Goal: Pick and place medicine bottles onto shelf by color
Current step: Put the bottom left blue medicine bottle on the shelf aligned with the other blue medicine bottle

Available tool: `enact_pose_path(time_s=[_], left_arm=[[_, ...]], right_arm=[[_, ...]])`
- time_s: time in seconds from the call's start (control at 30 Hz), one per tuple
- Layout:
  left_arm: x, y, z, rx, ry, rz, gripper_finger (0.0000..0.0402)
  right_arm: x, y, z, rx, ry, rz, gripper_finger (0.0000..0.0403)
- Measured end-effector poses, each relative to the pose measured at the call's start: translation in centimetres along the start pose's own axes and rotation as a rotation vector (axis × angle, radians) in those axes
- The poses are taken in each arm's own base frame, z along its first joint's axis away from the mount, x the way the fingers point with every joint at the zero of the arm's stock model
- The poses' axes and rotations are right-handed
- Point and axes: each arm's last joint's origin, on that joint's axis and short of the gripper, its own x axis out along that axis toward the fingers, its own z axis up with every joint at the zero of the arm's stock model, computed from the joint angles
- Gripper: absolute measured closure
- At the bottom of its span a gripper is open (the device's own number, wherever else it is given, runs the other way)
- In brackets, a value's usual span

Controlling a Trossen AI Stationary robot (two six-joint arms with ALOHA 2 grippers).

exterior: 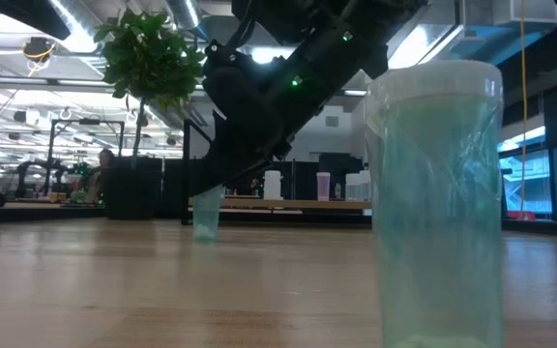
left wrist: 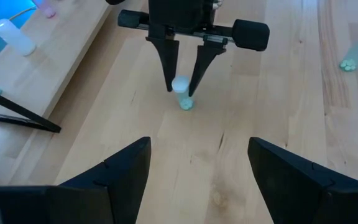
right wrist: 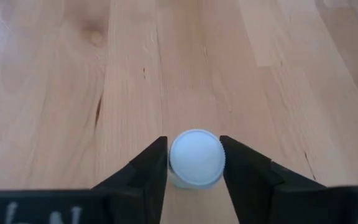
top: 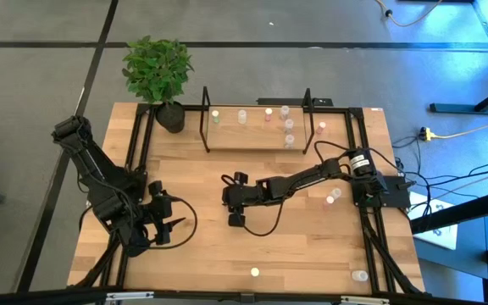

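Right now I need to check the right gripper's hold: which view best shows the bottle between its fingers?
The right wrist view: the bottle's white cap fills the gap, both fingers against it. The left wrist view shows the greenish bottle farther off; the low view shows it on the table under the arm; in the high view the right gripper hides it.

**Q:** What occupies the far edge of the table (top: 227, 254)?

**A:** The plant (top: 158, 68) stands at the far left corner. The shelf (top: 252, 140) is to its right along the far edge and carries six shelf bottles (top: 242, 117), most of them toward its right end. One outside bottle (top: 321, 128) stands just beyond the shelf's right end.

**Q:** And the rest?

**A:** At the table's centre is the right gripper (top: 234, 202), with both fingers against the centre bottle (right wrist: 196, 157). The left gripper (top: 176, 224) is to its left, nearer the front edge. A pair of bottles (top: 333, 197) lies near the right edge. The front bottle (top: 255, 272) is at mid front edge and the corner bottle (top: 360, 275) at the front right corner.
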Motion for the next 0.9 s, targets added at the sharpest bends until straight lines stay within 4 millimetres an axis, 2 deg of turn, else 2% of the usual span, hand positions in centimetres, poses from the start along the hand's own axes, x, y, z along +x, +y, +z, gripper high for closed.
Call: enact_pose_path(time_s=[0.17,0.5,0.7,0.9], left_arm=[[0.0,0.0,0.0,0.000,0.000,0.000,0.0138],[0.0,0.0,0.0,0.000,0.000,0.000,0.0138],[0.0,0.0,0.0,0.000,0.000,0.000,0.0138],[0.0,0.0,0.0,0.000,0.000,0.000,0.0138]], right_arm=[[0.0,0.0,0.0,0.005,-0.001,0.000,0.0277],[0.0,0.0,0.2,0.008,-0.009,0.002,0.0276],[-0.4,-0.1,1.6,-0.001,-0.020,0.000,0.0276],[-1.1,-2.0,4.1,-0.014,0.014,-0.028,0.0276]])
